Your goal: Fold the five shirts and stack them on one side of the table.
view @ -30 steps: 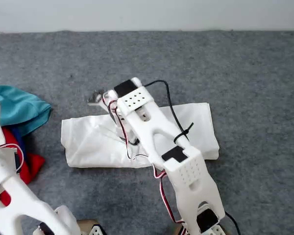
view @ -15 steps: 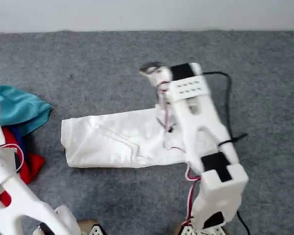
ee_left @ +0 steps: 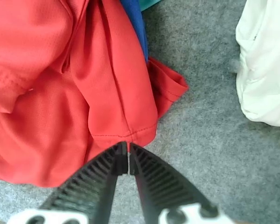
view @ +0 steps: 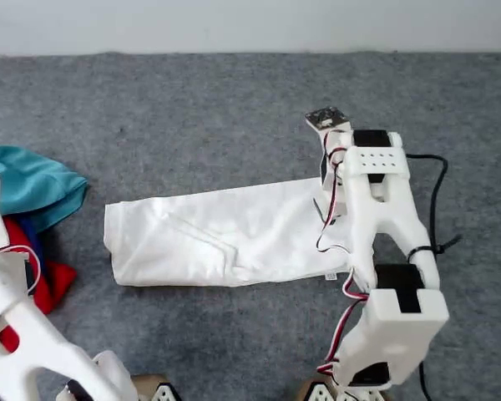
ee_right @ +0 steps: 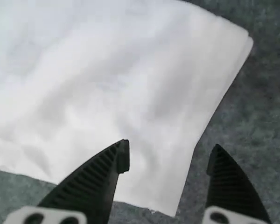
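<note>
Hovering right gripper [ee_right: 171,145]: its black jaws are standing wide apart with nothing between them, one tip hanging over the end of the white shirt [ee_right: 107,70] and the other over the grey table [ee_right: 259,107].
White shirt: it is lying folded into a long band across the middle of the table. The high view is showing its whole length, the right wrist view just one end.
Left gripper [ee_left: 128,148]: its jaws are pressing together, tips sitting right at the hem of the red shirt [ee_left: 60,93].
Red shirt: it is lying crumpled, with a blue shirt [ee_left: 133,23] tucked against it. In the high view the left arm [view: 17,334] is covering most of it.
Teal shirt [view: 29,188]: it is topping the pile at the table's left edge, apart from the white shirt.
</note>
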### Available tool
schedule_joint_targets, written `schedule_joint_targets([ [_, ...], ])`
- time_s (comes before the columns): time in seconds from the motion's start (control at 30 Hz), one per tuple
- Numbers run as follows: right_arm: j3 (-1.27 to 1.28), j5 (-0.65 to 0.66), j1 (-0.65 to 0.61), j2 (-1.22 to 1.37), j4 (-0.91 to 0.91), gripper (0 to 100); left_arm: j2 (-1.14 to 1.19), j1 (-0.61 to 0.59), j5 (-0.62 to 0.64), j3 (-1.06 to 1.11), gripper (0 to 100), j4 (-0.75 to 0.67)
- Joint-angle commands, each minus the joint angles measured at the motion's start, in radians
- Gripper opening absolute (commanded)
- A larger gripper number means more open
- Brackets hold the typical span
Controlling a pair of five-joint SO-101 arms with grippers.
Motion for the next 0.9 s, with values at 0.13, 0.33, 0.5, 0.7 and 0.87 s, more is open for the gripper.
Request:
schedule_joint_targets([
  [0.13, 0.012, -0.107, 0.005, 0.122, -0.091, 26.2, -0.026, -0.002, 0.005, -0.016, 2, 0.031],
  [0.33, 0.011, -0.107, 0.008, 0.191, -0.085, 8.1, -0.026, -0.002, 0.005, -0.016, 2, 0.034],
  [0.5, 0.012, -0.069, 0.038, 0.174, -0.074, 1.0, -0.026, 0.000, 0.005, -0.016, 2, 0.031],
  [0.7, 0.011, 0.140, 0.196, 0.071, -0.045, 1.0, -0.026, 0.000, 0.005, -0.018, 2, 0.034],
  [0.87, -0.025, 0.400, 0.404, 0.002, -0.056, 1.0, -0.026, 0.000, 0.005, -0.018, 2, 0.032],
])
